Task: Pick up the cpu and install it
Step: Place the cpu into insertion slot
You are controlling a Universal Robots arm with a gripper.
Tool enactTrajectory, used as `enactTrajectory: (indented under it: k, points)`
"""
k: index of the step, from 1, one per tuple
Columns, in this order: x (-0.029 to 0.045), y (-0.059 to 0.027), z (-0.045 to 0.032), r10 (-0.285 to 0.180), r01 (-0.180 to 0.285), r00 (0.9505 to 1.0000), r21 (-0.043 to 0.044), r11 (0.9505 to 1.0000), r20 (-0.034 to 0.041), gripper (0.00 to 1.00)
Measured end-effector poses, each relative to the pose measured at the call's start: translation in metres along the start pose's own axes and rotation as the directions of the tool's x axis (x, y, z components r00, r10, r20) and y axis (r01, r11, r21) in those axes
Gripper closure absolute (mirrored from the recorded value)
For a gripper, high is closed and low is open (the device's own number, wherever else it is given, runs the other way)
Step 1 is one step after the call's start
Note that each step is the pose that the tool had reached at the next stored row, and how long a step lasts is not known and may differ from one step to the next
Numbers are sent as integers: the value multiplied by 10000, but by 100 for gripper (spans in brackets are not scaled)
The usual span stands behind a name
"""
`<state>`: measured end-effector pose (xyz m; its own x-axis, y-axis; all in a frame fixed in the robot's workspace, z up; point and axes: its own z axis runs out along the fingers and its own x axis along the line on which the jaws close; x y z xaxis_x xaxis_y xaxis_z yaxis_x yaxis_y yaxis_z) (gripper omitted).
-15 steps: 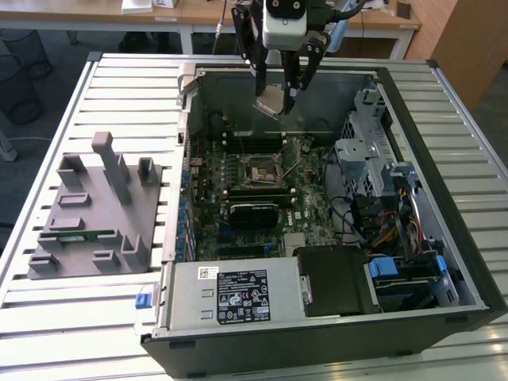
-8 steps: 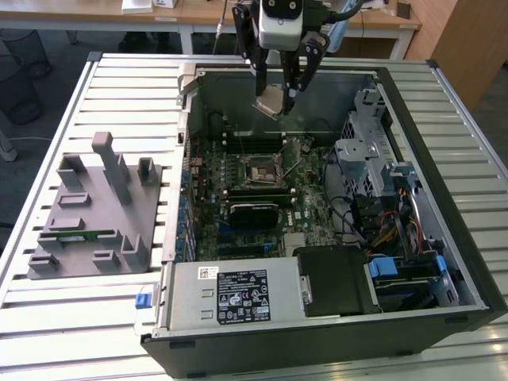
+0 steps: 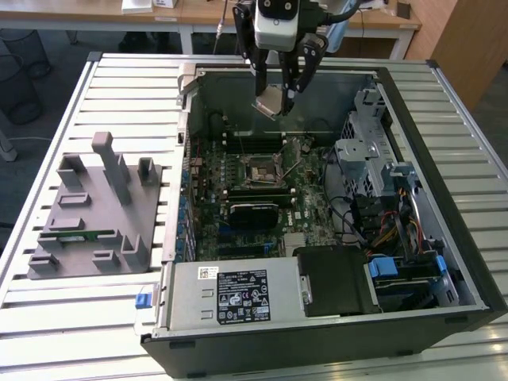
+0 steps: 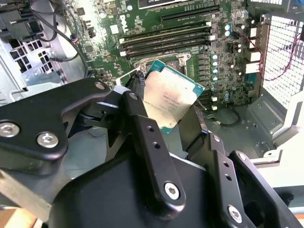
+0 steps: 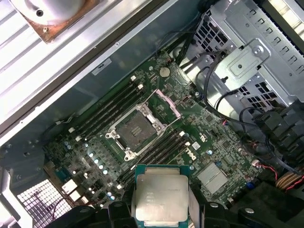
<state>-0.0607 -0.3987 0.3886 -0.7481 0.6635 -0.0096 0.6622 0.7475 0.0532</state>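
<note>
My gripper (image 3: pixel 274 101) is shut on the cpu (image 3: pixel 268 105), a flat square chip with a pale silvery top plate, and holds it in the air above the open computer case. The cpu (image 4: pixel 168 99) sits clamped between the two black fingers (image 4: pixel 142 124) in the second wrist view, and its top plate (image 5: pixel 161 194) shows in the first wrist view. Below it on the green motherboard lies the open cpu socket (image 3: pixel 262 169), also seen as the socket (image 5: pixel 134 130) with its metal frame and lever raised. The chip hangs well above the socket, toward the case's far wall.
Black memory slots (image 5: pixel 107 107) flank the socket on both sides. A metal drive cage (image 3: pixel 361 151) and cable bundles (image 3: pixel 381 218) stand at the exterior view's right. The power supply (image 3: pixel 230 294) lies at the near edge. A grey fixture block (image 3: pixel 91 210) with a green stick rests outside the case.
</note>
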Motion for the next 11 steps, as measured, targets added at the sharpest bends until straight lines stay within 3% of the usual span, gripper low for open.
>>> enactTrajectory:
  k: [11]
  points:
    - [15, -13, 12, 654, -654, 9979, 4, 9979, 35, 47]
